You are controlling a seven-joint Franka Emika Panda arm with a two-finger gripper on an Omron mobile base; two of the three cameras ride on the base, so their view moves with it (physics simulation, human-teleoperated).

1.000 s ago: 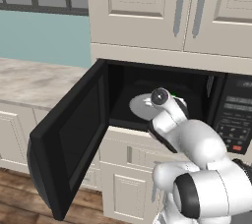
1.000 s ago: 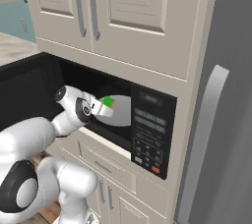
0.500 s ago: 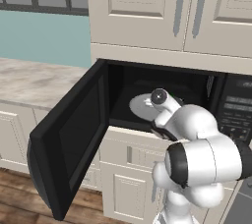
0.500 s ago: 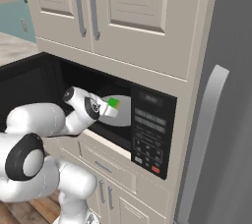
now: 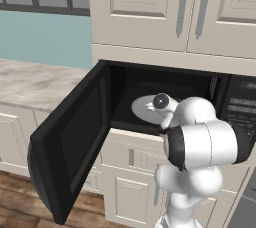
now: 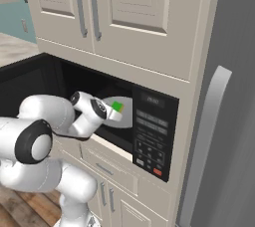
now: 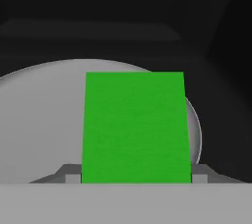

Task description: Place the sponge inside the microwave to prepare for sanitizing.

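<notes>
The white arm reaches into the open microwave [image 6: 154,131], its hand [image 6: 115,112] carrying the green sponge [image 6: 117,106] just inside the cavity, left of the button panel [image 6: 151,139]. A grey fridge [image 6: 224,121] stands right.

The sponge [image 7: 135,127] shows between the end effector [image 7: 136,175] fingertips and hides part of the turntable [image 7: 39,120] behind it
</notes>
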